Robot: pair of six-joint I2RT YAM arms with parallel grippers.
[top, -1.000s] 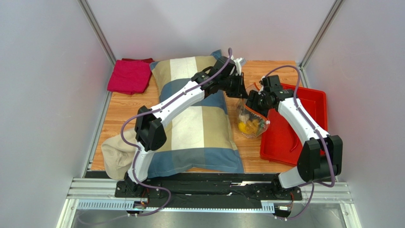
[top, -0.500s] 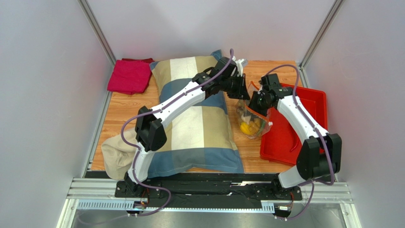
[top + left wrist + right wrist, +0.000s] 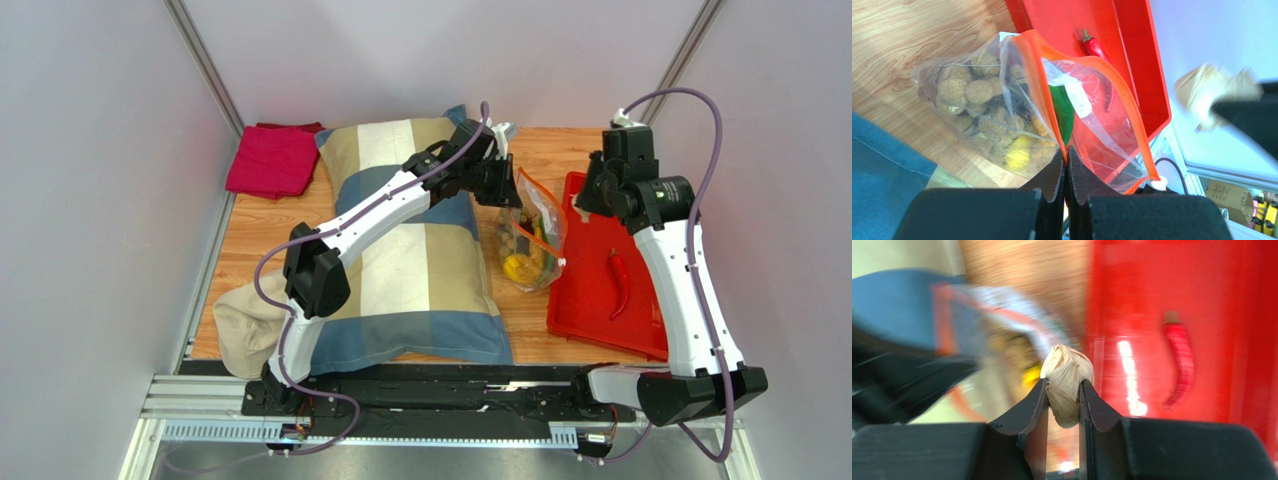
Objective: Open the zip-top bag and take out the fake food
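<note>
From above, your right arm [image 3: 680, 270] has swung off the zip-top bag [image 3: 535, 240] at mid-frame to the upper right, above the red tray [image 3: 590, 320], where a red chili [image 3: 618, 280] now shows. In the left wrist view, your left gripper [image 3: 1067, 165] stays pinched on the bag's orange strip, with fake food [image 3: 977, 92] inside. In the right wrist view, your right gripper [image 3: 1062, 390] clasps a beige garlic bulb [image 3: 1066, 370].

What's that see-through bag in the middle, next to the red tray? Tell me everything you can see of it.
The zip-top bag is clear, crinkly plastic with an orange zip strip and a white label. Its mouth gapes open. The left gripper, shut, pinches one side of the rim. It sits on the wooden table between pillow and red tray. Inside shows fake food: beige balls, yellow and green pieces.
</note>
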